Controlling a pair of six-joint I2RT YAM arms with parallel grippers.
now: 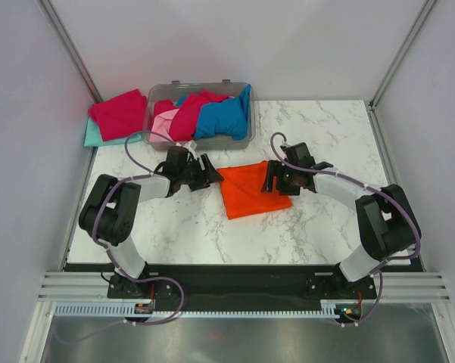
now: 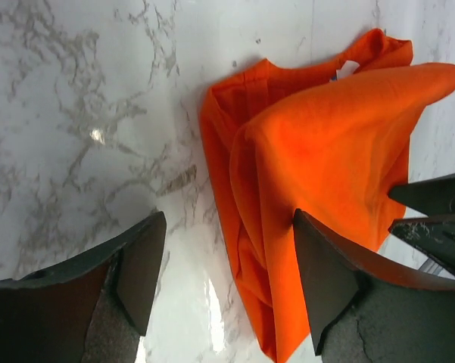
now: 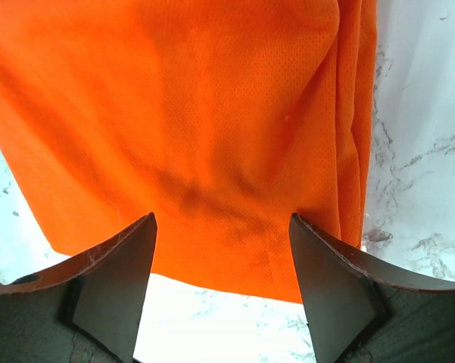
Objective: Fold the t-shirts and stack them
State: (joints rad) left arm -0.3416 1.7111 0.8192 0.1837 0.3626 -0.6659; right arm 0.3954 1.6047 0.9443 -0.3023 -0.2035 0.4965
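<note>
A bright orange t-shirt [image 1: 250, 190] lies partly folded on the marble table, between my two grippers. My left gripper [image 1: 210, 173] is open at the shirt's left edge; in its wrist view the orange shirt [image 2: 325, 166] has a raised fold, and the right finger [image 2: 325, 280] lies over its edge. My right gripper [image 1: 272, 181] is open at the shirt's right edge; in its wrist view the orange cloth [image 3: 189, 121] fills the space beyond the open fingers, with its hem between them. Red, pink and blue shirts [image 1: 204, 117] fill the bin. A red shirt [image 1: 119, 113] lies on a teal one [image 1: 93, 136].
The clear grey plastic bin [image 1: 242, 140] stands at the back of the table. The red and teal shirts sit to its left at the back-left corner, by the enclosure wall. The right gripper's tips [image 2: 439, 219] show at the left wrist view's right edge.
</note>
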